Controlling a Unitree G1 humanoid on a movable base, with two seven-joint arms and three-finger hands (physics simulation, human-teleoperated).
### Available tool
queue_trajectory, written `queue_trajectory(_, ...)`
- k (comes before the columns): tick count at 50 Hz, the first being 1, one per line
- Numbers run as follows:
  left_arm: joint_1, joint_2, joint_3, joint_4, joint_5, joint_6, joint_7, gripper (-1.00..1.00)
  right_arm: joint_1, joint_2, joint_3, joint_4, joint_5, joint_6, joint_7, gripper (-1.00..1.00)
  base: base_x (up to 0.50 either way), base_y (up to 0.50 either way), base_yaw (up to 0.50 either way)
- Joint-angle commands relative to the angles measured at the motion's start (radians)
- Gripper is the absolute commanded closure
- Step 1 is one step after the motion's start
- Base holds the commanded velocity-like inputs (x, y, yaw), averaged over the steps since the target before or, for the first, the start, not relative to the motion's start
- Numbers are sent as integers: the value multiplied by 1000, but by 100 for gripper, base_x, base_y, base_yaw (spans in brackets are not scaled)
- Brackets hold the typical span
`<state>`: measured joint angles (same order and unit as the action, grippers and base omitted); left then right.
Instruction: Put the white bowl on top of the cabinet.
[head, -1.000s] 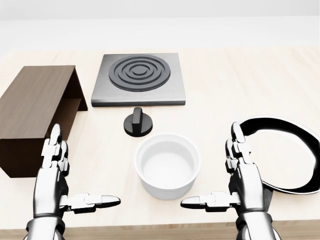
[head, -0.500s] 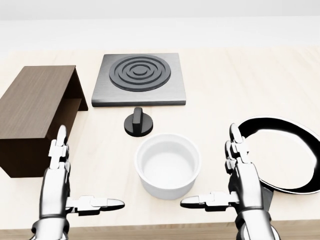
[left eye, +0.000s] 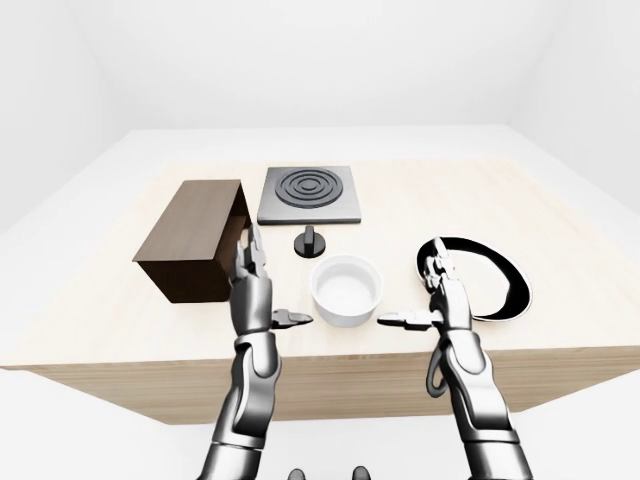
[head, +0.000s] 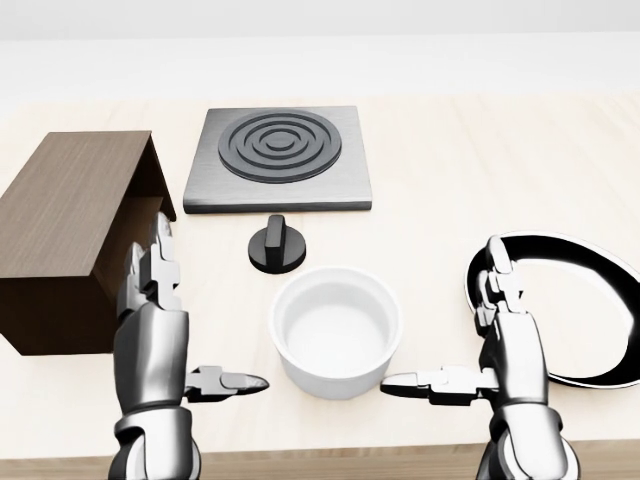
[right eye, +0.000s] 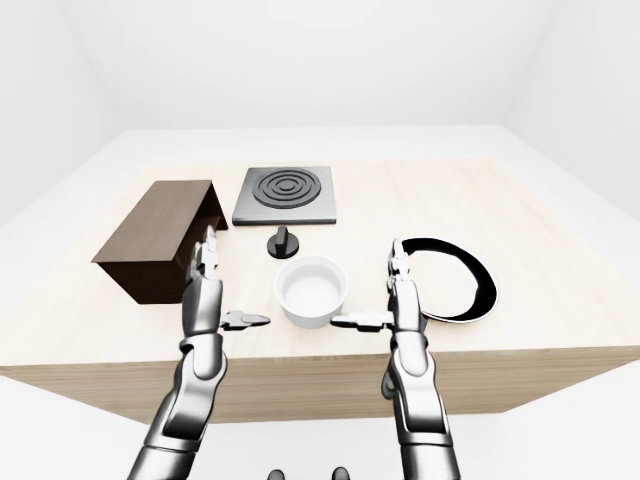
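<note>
Head view: white bowl (head: 335, 330) upright, round, mouth up, between open hands.

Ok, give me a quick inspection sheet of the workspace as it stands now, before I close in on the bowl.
Surface: light wooden table top, level, bare near the top of the head view.
Job's things: round white bowl, upright and empty, between the two hands; dark brown wooden cabinet at the left, nothing on its top.
Clutter: square grey hotplate with black rings; black knob between it and the bowl; black-rimmed white frying pan at the right.
Hands: left hand and right hand open, flanking the bowl, neither touching it.
Cables: nothing seen.
Surroundings: plain white walls and floor.
</note>
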<state>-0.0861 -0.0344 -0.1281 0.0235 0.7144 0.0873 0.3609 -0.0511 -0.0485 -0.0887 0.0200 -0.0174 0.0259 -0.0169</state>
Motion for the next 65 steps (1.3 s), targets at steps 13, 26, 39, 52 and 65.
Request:
queue_trajectory(13, -74, -59, -120, 4, 407, 0, -54, -100, -27, -43, -74, -83, 62, 61, 30, -100, 0, 0, 0)
queue_trajectory(26, -81, -82, -167, 106, 590, 0, -166, -100, -4, -49, -111, -175, 104, 61, 43, -100, 0, 0, 0)
queue_trajectory(39, -70, -99, -181, 111, 694, 0, -228, -100, 29, -40, -114, -228, 109, 61, 57, -100, 0, 0, 0)
queue_trajectory(52, -83, -121, -200, 125, 805, 0, -277, -100, 19, -45, -128, -230, 118, 61, 66, -100, 0, 0, 0)
queue_trajectory(65, -120, -137, -197, 222, 829, 0, -288, -100, 28, -44, -134, -252, 125, 61, 68, -100, 0, 0, 0)
